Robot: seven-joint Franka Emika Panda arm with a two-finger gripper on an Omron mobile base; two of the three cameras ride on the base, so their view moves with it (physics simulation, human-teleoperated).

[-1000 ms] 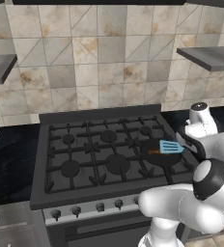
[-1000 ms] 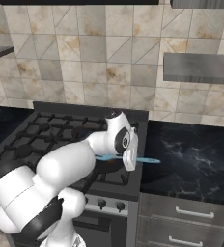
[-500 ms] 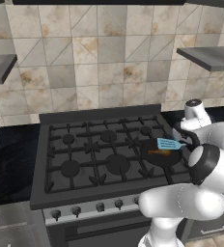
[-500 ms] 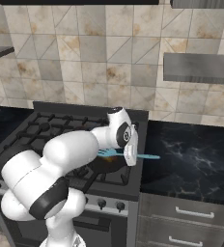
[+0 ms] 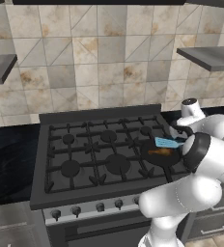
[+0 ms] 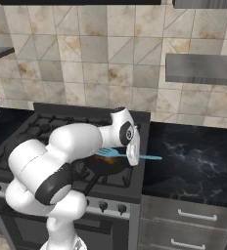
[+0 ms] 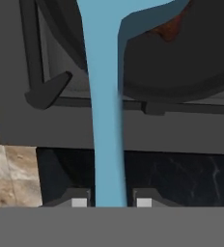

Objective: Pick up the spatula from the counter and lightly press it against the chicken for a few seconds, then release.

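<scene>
Two fingertips [image 7: 144,201] pinch the thin handle of the blue spatula [image 7: 104,120]. The gripper [image 7: 108,202] is closed almost all the way, with the handle running straight out between the jaws.

Pickup looks done: the spatula is off the counter [image 6: 193,166] and held roughly level over the stove [image 5: 85,164]. Its blade end reaches over the rim of the dark pan [image 5: 155,161], which sits on the stove's right side toward the front. The chicken [image 5: 161,152], an orange-brown piece, lies in that pan just beside the blade.

Can't tell whether the blade touches the meat. In the left base view it seems to hang just above and slightly behind it. My read: lifting away after the press.

- **Next move:** keep the spatula raised clear of the chicken, the press being done.
- **Risks:** the grip is far out on a long thin handle, so the blade may pivot in the jaws under load. Too much push could slide the chicken or nudge the pan on the grate.
- **Surroundings:** black gas stove with cast grates and a row of knobs [image 5: 75,211] along the front. Black marbled counter on either side, beige tiled backsplash [image 5: 99,62], grey wall shelf [image 6: 203,68] up right, drawers [image 6: 193,215] under the counter.
</scene>
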